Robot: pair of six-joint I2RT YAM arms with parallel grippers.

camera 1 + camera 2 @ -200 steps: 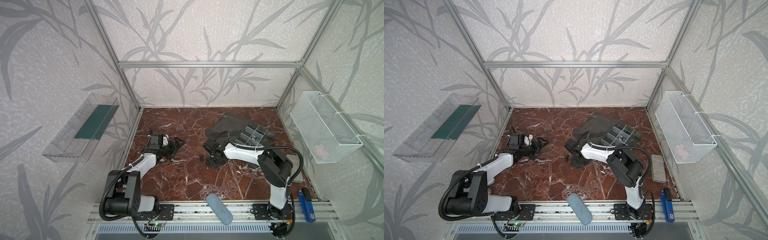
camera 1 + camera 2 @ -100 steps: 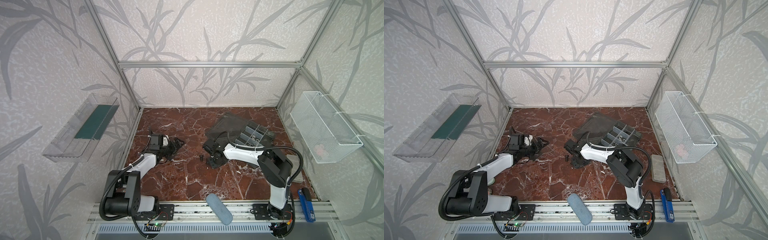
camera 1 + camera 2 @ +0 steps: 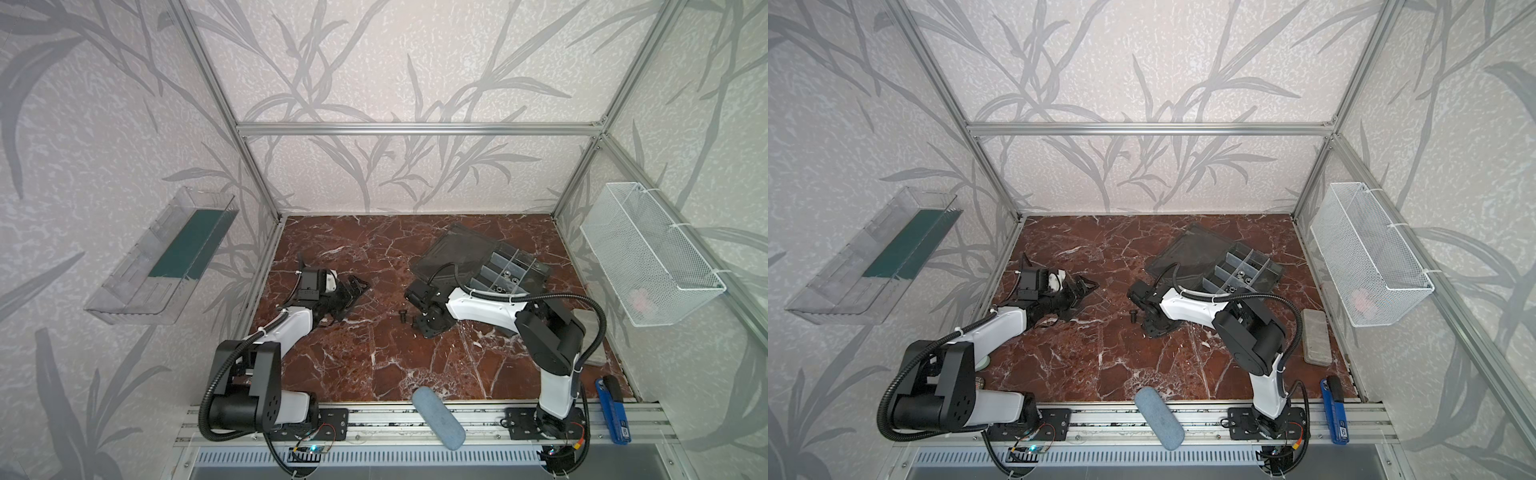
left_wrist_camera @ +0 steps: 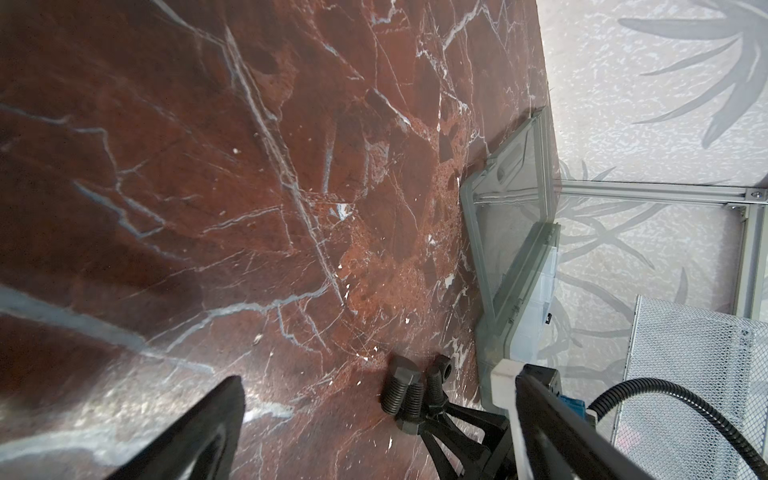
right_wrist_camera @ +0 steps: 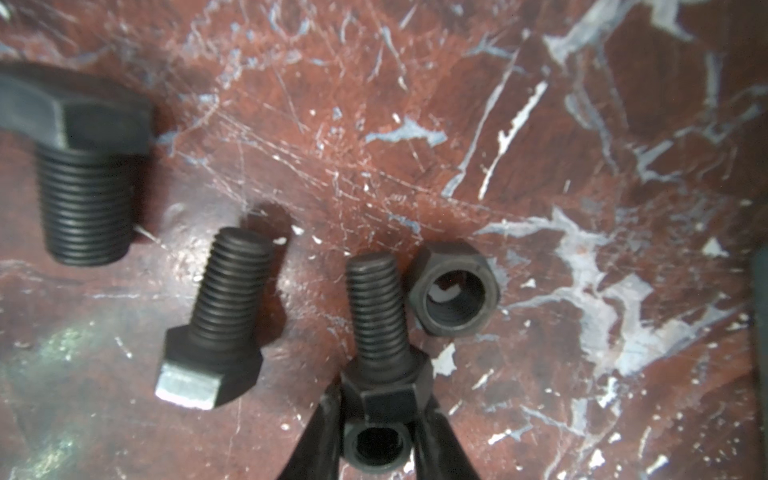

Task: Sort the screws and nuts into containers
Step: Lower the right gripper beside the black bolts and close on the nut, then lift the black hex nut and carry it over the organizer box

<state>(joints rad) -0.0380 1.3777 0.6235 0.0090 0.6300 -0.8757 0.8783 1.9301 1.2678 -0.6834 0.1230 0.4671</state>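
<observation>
Screws, black hex-head bolts, lie in a small cluster on the red marble table, near its middle.

Top views: in both, the right gripper points down at the cluster, its tips just beside the bolts. Its jaws are too small here to judge. The organizer box sits behind the right arm, its lid folded open flat. Small shiny pieces lie in its compartments. The left gripper lies low over the left of the table, well apart from the cluster. Its jaws are spread and hold nothing.

Left wrist view: the left gripper's fingers frame the picture, wide apart. Beyond them is the bolt cluster with the right gripper's tips at it, then the organizer box and a white mesh basket.

Right wrist view: three bolts lie on the marble, the largest bolt apart from the rest. A black nut lies just beside the shaft of the nearest bolt. A second nut sits between the right gripper's fingers, against that bolt's hex head. The fingers stand narrow, close on both sides. Whether they pinch the second nut or the bolt head cannot be told.
</observation>
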